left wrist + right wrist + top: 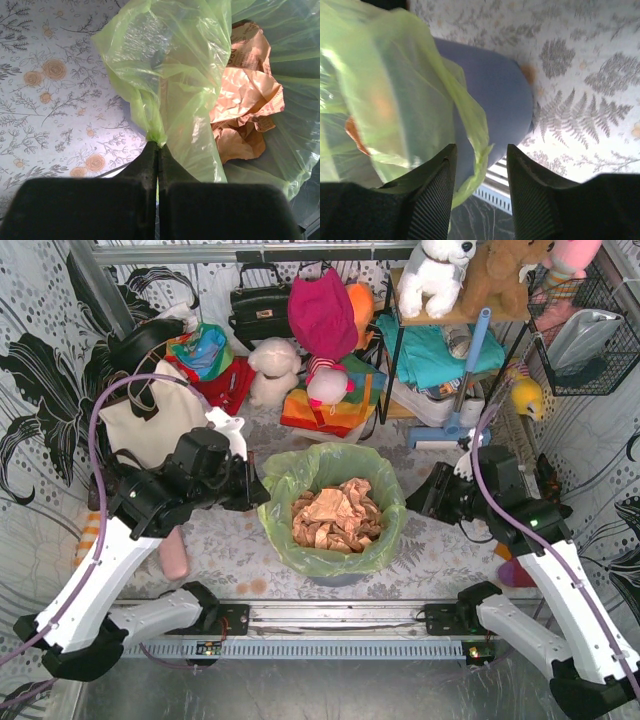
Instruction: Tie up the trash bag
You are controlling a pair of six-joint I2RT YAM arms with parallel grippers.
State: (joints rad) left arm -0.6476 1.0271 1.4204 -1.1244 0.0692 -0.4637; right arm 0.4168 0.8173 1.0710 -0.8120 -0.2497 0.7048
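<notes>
The light-green translucent trash bag [330, 470] lines a blue-grey bin at the table's middle, with crumpled brown paper [335, 515] inside. My left gripper [258, 487] is shut on the bag's left rim; in the left wrist view the pinched green plastic [157, 136] bunches at the fingertips of that gripper [159, 146]. My right gripper [412, 502] is open at the bag's right side. In the right wrist view the bag's hanging edge [477, 150] lies between the spread fingers of that gripper [480, 152], with the bin wall [495, 90] behind it.
A cream tote with black straps [150, 420] lies at the back left. Plush toys, a black handbag [262, 308] and coloured cloths crowd the back. A shelf unit [450, 350] and wire basket [585, 335] stand at the back right. A metal rail [340, 620] runs along the near edge.
</notes>
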